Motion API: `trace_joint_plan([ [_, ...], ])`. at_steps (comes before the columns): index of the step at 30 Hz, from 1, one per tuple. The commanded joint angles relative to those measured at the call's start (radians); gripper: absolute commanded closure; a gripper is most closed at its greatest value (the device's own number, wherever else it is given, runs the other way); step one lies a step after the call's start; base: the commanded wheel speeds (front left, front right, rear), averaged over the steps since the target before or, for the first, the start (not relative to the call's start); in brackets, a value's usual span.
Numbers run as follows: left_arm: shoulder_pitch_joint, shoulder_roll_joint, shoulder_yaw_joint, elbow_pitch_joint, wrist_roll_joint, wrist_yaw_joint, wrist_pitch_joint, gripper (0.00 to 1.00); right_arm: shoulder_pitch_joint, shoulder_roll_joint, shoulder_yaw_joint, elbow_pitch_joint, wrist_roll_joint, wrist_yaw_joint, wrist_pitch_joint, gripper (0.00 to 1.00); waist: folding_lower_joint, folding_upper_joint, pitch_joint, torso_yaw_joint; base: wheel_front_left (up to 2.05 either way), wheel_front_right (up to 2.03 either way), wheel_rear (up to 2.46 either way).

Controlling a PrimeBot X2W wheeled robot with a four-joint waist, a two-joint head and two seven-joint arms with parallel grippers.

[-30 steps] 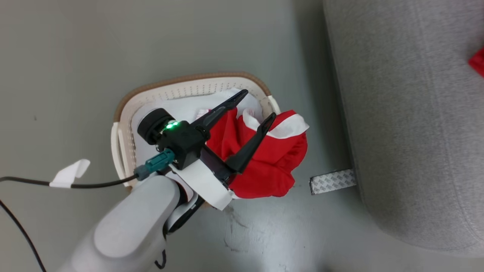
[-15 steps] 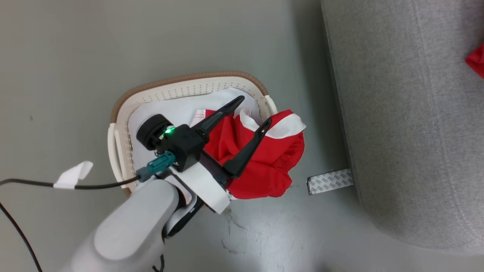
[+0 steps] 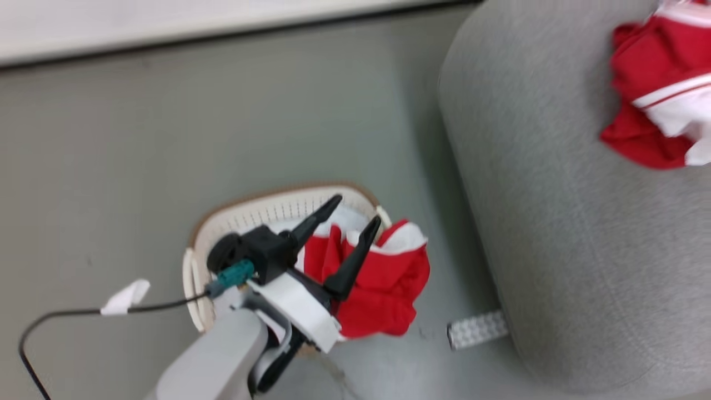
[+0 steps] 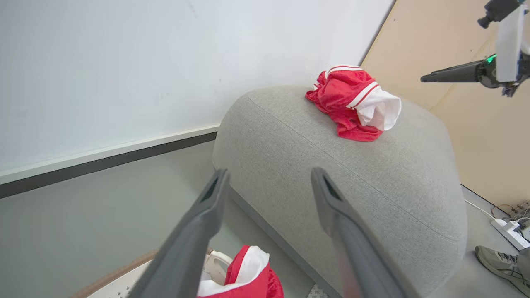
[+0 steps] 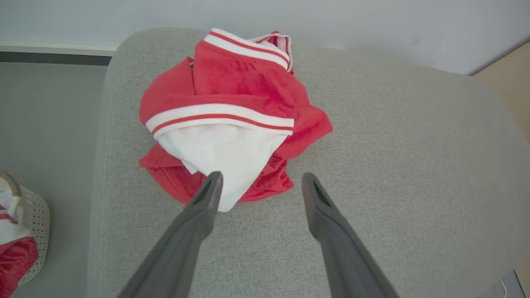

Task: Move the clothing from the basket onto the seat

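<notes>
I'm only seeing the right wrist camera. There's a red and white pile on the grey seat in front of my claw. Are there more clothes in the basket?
Observer: Yes. The head view shows one red-and-white garment in the basket, spilling over the rim on the side facing the seat.
Child: Where's my other claw?
Observer: The left claw hangs above that basket, open, with nothing between its fingers.
Child: Is anybody around?
Observer: The left wrist view shows a person's shoe down past the seat's far end.
</notes>
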Motion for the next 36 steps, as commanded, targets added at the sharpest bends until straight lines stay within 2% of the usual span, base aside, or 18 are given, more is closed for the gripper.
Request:
trace_joint_plan([
  [1,0.029,-0.009,0.006,0.006,-0.008,0.004,-0.007,0.0,0.034,-0.021,0.014,-0.036,0.021,-0.002,0.006,0.0,0.0002,0.0,-0.113,0.005,0.0,0.0,0.0],
  [5,0.081,-0.031,0.054,-0.002,-0.015,0.017,-0.006,0.0,0.082,-0.092,0.028,-0.161,0.068,-0.002,-0.035,0.0,0.0002,0.0,-0.209,0.028,0.0,0.0,0.0],
  [9,0.135,-0.044,0.127,-0.019,-0.007,0.039,-0.006,0.0,0.137,-0.124,0.017,-0.286,0.095,-0.002,-0.108,0.0,0.0002,0.0,-0.284,0.063,0.0,0.0,0.0],
  [14,0.204,-0.05,0.241,-0.039,0.003,0.062,-0.006,0.0,0.244,-0.097,-0.055,-0.399,0.119,-0.002,-0.26,0.0,0.0002,0.0,-0.349,0.117,0.0,0.0,0.0],
  [19,0.288,-0.062,0.384,-0.052,0.014,0.098,-0.006,0.0,0.38,-0.04,-0.141,-0.447,0.058,-0.002,-0.398,0.0,0.0002,0.0,-0.396,0.165,0.0,0.0,0.0],
  [24,0.382,-0.083,0.529,-0.078,0.05,0.114,-0.006,0.0,0.557,0.099,-0.24,-0.492,-0.056,-0.003,-0.514,0.0,0.0002,0.0,-0.418,0.198,0.0,0.0,0.0],
  [29,0.443,-0.122,0.637,-0.065,0.09,0.079,-0.006,0.0,0.717,0.285,-0.312,-0.506,-0.128,-0.002,-0.592,0.0,0.0002,0.0,-0.417,0.225,0.0,0.0,0.0],
  [30,0.443,-0.122,0.637,-0.065,0.09,0.079,-0.006,0.0,0.717,0.285,-0.312,-0.506,-0.128,-0.002,-0.592,0.0,0.0002,0.0,-0.417,0.225,0.0,0.0,0.0],
  [36,0.471,-0.17,0.712,-0.041,0.168,0.033,-0.006,0.0,0.828,0.437,-0.395,-0.495,-0.298,-0.003,-0.625,0.0,0.0002,0.0,-0.401,0.253,0.0,0.0,0.0],
])
